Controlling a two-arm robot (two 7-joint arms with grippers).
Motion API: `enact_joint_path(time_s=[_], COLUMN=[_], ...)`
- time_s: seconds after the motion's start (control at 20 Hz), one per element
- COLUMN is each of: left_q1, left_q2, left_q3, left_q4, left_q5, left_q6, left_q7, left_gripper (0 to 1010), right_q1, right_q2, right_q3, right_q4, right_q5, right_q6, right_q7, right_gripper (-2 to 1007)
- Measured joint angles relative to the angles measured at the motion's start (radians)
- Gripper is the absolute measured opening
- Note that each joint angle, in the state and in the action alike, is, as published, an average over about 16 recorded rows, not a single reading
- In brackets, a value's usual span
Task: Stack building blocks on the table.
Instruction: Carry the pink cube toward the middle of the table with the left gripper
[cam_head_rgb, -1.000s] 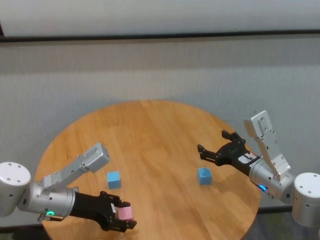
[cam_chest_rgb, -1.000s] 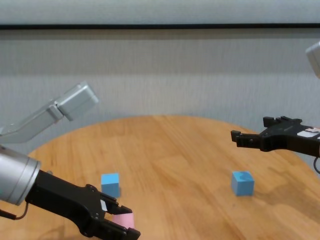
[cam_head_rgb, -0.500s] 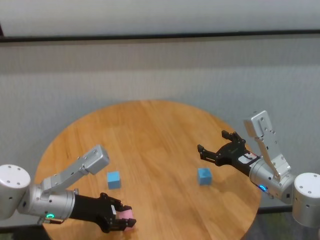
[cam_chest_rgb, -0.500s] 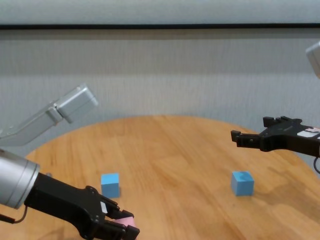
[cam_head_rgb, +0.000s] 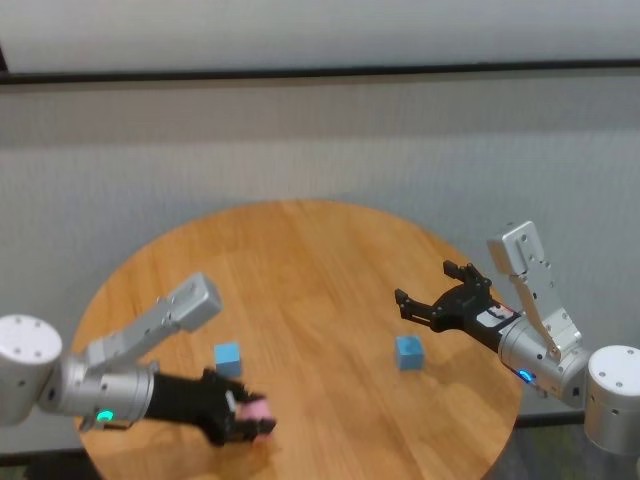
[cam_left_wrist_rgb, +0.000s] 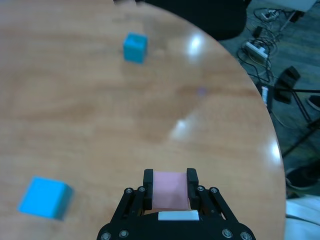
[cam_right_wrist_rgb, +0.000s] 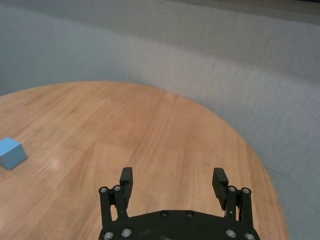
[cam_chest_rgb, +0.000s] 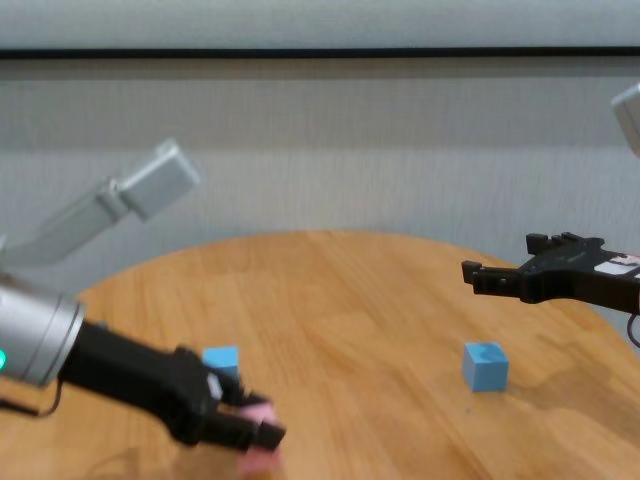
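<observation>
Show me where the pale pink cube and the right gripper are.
pale pink matte cube (cam_left_wrist_rgb: 170, 190), left wrist view: its top face, between the left gripper's fingers.
right gripper (cam_right_wrist_rgb: 173, 181), right wrist view: midway between its open fingertips.

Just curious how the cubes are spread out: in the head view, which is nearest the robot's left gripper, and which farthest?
1. Pink block: held in the left gripper itself, at the table's near edge.
2. Blue block: just beyond that gripper, on the left.
3. Other blue block: far across, under the right gripper.

Left gripper (cam_head_rgb: 243, 418) with pink block (cam_head_rgb: 255, 408) clamped between its fingers has shifted toward 12 o'clock, from the table's (cam_head_rgb: 300, 290) near edge inward, now closer to the nearer blue block (cam_head_rgb: 228, 358). Left forearm raised slightly. Chest view: gripper and pink block sit higher than 1.0 s ago.
</observation>
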Motion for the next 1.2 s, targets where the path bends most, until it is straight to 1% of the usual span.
enact_joint_path(time_s=[0.15, 0.25, 0.4, 0.5, 0.65, 0.85, 1.05, 1.2], left_q1=[-0.024, -0.046, -0.086, -0.116, -0.16, -0.217, -0.272, -0.314], left_q2=[-0.021, -0.043, -0.089, -0.126, -0.185, -0.264, -0.336, -0.386], left_q3=[0.0, 0.002, 0.009, 0.014, 0.023, 0.031, 0.03, 0.026], left_q4=[0.002, 0.016, 0.056, 0.098, 0.176, 0.307, 0.457, 0.58], left_q5=[0.01, 0.02, 0.04, 0.056, 0.079, 0.107, 0.127, 0.138], left_q6=[-0.01, -0.021, -0.043, -0.061, -0.089, -0.132, -0.183, -0.228], left_q7=[0.011, 0.018, 0.026, 0.03, 0.035, 0.04, 0.042, 0.044], left_gripper=[409, 409, 409, 409, 409, 409, 408, 408], right_q1=[0.0, 0.0, 0.0, 0.0, 0.0, 0.0, 0.0, 0.0], right_q2=[0.0, 0.0, 0.0, 0.0, 0.0, 0.0, 0.0, 0.0], right_q3=[0.0, 0.0, 0.0, 0.0, 0.0, 0.0, 0.0, 0.0], right_q4=[0.0, 0.0, 0.0, 0.0, 0.0, 0.0, 0.0, 0.0], right_q5=[0.0, 0.0, 0.0, 0.0, 0.0, 0.0, 0.0, 0.0], right_q6=[0.0, 0.0, 0.0, 0.0, 0.0, 0.0, 0.0, 0.0], right_q7=[0.0, 0.0, 0.0, 0.0, 0.0, 0.0, 0.0, 0.0], right_gripper=[1001, 1001, 1001, 1001, 1000, 1000, 1000, 1000])
